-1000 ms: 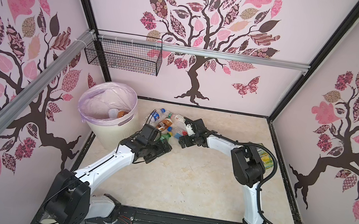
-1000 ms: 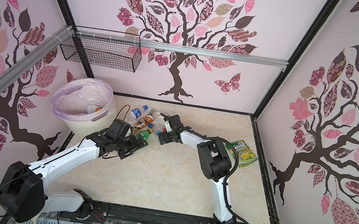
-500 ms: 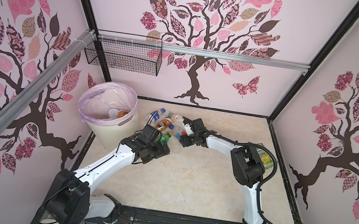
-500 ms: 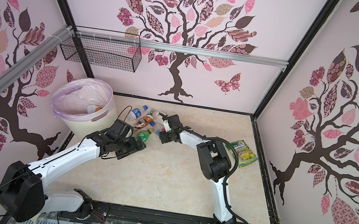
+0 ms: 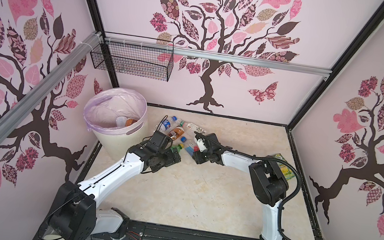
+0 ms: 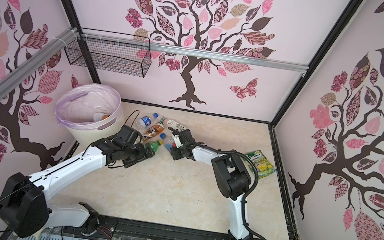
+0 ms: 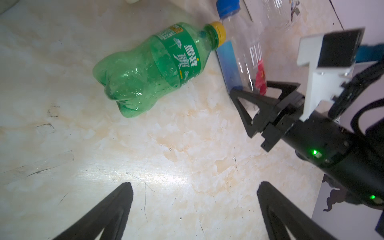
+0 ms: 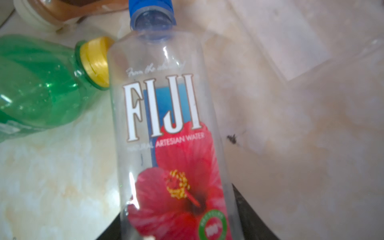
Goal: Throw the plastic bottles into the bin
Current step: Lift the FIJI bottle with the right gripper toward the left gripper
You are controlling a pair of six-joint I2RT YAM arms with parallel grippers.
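A: What has changed since a second ago?
B: The right gripper (image 7: 252, 88). Its jaws stood wide then. Now they're drawn in on the lower body of the Fiji bottle (image 8: 166, 124), with a finger (image 8: 247, 209) flush on each side. The left arm has barely shifted.
A: Is the bottle up?
B: No lift visible. It lies on the floor (image 7: 187, 145), blue cap pointing away from the gripper and its shoulder against the yellow cap of the green bottle (image 7: 149, 68).
A: Right arm pose?
B: Elbow raised, forearm reaching low toward the bottle cluster near the back wall.
A: Left?
B: The left gripper (image 7: 195, 185) has its jaws wide with nothing between them, just bare floor. The green bottle lies ahead of the tips, apart from them. The arm is stretched forward, wrist beside the bin (image 5: 116, 139).
A: Other bottles?
B: The brown bottle (image 5: 176, 131) and the blue-label bottle (image 5: 165, 123) are on the floor just past the grippers. The binned bottles (image 5: 129, 122) are inside the liner. The snack packet (image 6: 260, 163) is well off to the right.
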